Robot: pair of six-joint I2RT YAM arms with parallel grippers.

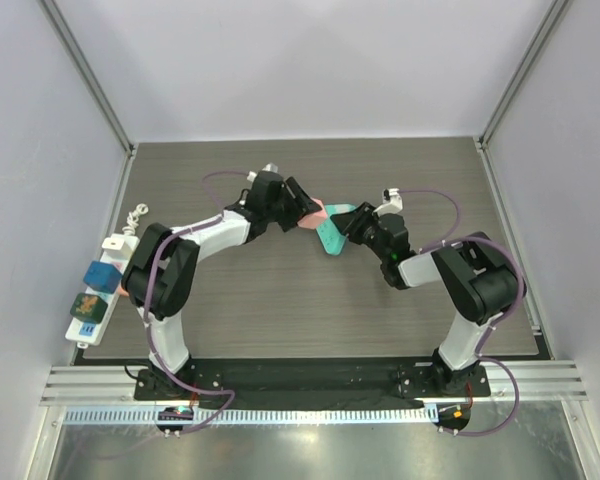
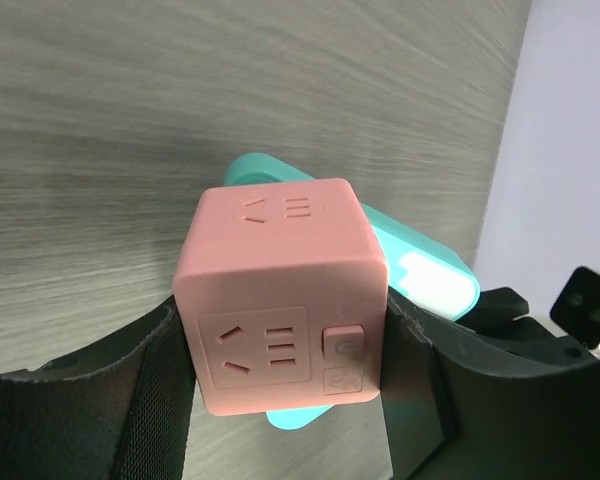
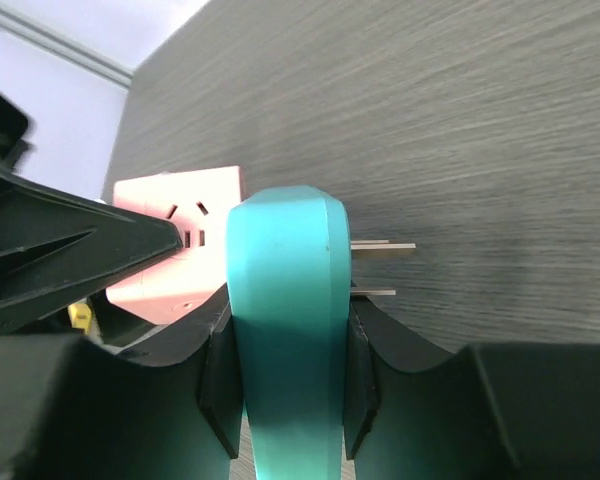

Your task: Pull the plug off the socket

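Pads of your left gripper (image 2: pixel 285 395) pinch the pink cube (image 2: pixel 280 265) by its sides. Your right gripper (image 3: pixel 288 390) clamps the teal piece (image 3: pixel 285 260), with two metal prongs (image 3: pixel 385 246) bare on the side away from the cube. Both sit together over the middle of the table (image 1: pixel 280 310); you cannot tell whether they are joined.

Robotics lab test cell. White panel walls (image 1: pixel 310 60) on aluminium frame posts (image 1: pixel 90 75) box in grey wood-grain worktop (image 1: pixel 280 320). Left arm (image 1: pixel 165 270), right arm (image 1: pixel 475 285) bolted to slotted rail (image 1: pixel 310 382). Cable duct (image 1: pixel 310 415) along near edge.
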